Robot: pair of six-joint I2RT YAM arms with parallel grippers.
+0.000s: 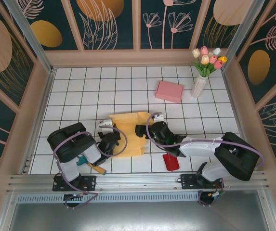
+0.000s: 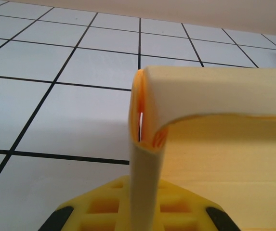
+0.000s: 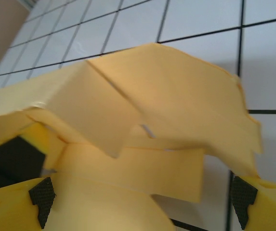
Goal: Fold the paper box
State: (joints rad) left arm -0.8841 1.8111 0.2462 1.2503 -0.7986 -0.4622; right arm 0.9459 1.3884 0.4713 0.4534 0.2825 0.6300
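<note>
The yellow paper box (image 1: 128, 129) lies partly folded on the tiled table, just ahead of both arms. My left gripper (image 1: 110, 140) is at the box's left edge and is shut on a folded flap. In the left wrist view that flap (image 2: 145, 159) stands upright out of the left gripper (image 2: 145, 214), with the rest of the sheet spreading right. My right gripper (image 1: 145, 131) is at the box's right edge, open. In the right wrist view the raised flaps of the paper box (image 3: 142, 110) hang over and between the wide-apart fingers of the right gripper (image 3: 141, 204).
At the back right lies a pink block (image 1: 169, 91), with a white vase of tulips (image 1: 201, 77) beside it. A red flat piece (image 1: 171, 162) rests near the right arm. A teal and orange tool (image 1: 92, 166) lies by the left arm's base.
</note>
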